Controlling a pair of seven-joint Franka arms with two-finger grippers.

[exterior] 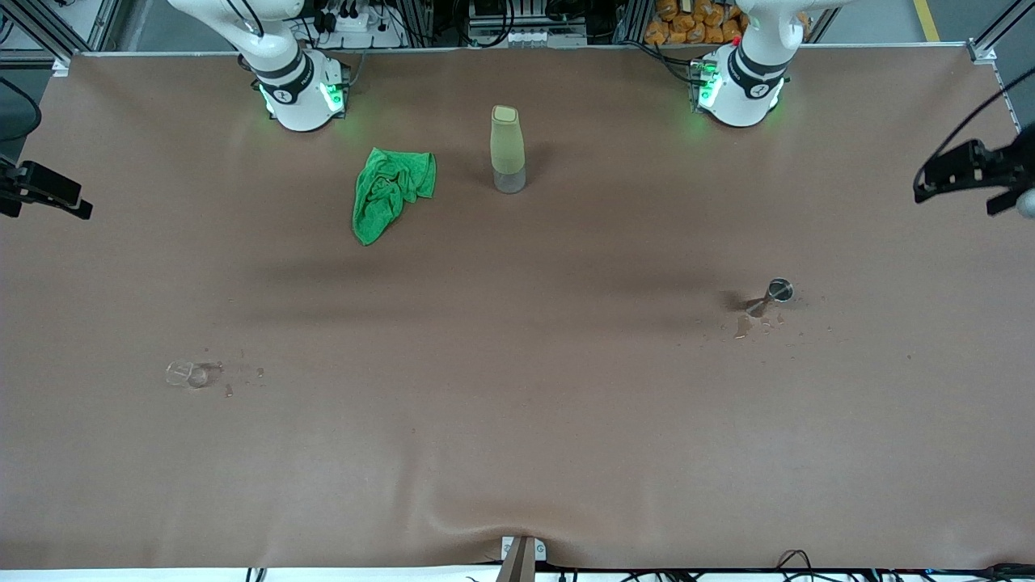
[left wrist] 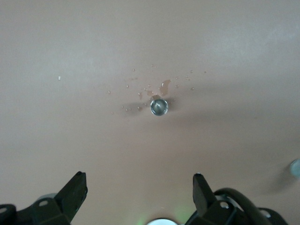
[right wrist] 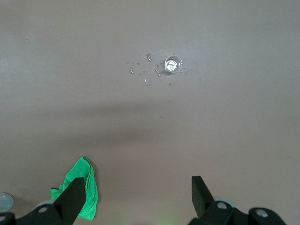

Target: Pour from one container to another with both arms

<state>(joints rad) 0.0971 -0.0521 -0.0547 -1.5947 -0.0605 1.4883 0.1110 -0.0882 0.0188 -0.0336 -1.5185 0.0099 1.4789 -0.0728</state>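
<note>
The tiny clear cup (exterior: 187, 373) stands toward the right arm's end of the table, nearer to the front camera than the green cloth; water drops lie beside it. The small silvery metal cup (exterior: 775, 295) stands toward the left arm's end, among wet spots. My left gripper (left wrist: 139, 176) hangs high over the table, open and empty, with the metal cup (left wrist: 159, 107) below it and apart from it. My right gripper (right wrist: 138, 178) is also high, open and empty, and the clear cup (right wrist: 173, 64) stands far below it. Both hands show in the front view.
A tall yellowish-green bottle (exterior: 507, 149) stands between the two arm bases. A crumpled green cloth (exterior: 390, 192) lies beside it, toward the right arm's base. My black grippers (exterior: 970, 170) reach in at both ends of the table.
</note>
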